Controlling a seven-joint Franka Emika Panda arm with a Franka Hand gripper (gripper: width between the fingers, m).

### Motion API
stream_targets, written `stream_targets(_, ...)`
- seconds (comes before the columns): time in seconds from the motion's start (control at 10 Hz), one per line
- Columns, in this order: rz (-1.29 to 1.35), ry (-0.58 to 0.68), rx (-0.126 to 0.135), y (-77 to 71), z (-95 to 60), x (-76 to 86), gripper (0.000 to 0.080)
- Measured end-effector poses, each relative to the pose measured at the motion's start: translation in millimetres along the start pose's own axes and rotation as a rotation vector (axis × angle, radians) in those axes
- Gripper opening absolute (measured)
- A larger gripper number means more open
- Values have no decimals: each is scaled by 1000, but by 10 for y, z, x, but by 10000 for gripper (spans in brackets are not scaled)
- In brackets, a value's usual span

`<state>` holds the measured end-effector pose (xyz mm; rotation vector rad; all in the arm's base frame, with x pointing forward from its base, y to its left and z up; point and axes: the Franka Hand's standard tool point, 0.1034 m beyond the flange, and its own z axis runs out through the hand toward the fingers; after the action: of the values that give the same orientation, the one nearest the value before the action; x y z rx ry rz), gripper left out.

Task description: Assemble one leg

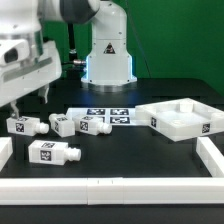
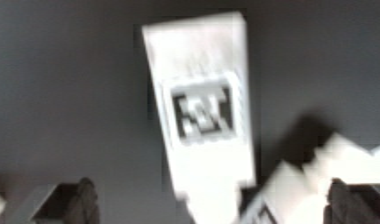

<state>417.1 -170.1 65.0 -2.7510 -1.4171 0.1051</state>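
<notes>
Four white legs lie on the black table: one [image 1: 22,125] at the exterior view's left, two [image 1: 62,123] [image 1: 92,124] beside it, and one [image 1: 52,153] nearer the front. My gripper [image 1: 30,100] hangs open and empty above the leftmost leg, not touching it. In the wrist view that leg [image 2: 201,100] lies lengthwise with its square tag facing up. Its end reaches between my open gripper [image 2: 213,198], whose dark fingers [image 2: 71,200] stand at either side. The picture is blurred.
The large white tray-like part [image 1: 185,118] sits at the exterior view's right. The marker board [image 1: 108,114] lies in front of the robot base. A low white wall [image 1: 110,186] runs along the front and sides. Another white piece [image 2: 308,180] shows by one finger.
</notes>
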Motion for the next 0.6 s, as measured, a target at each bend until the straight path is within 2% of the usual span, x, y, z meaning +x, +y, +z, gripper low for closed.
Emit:
stream_targets(0.1, 48, 2, -13, -156, -160, 245, 648)
stream_targets(0.2, 111, 7, -25, -268, -251, 457, 648)
stream_targets(0.4, 276, 28, -56, -439, -408, 1086, 649)
stream_targets(0.5, 260, 32, -59, -501, -414, 1272, 649)
stream_targets(0.6, 239, 30, -56, -475, -399, 1196, 649)
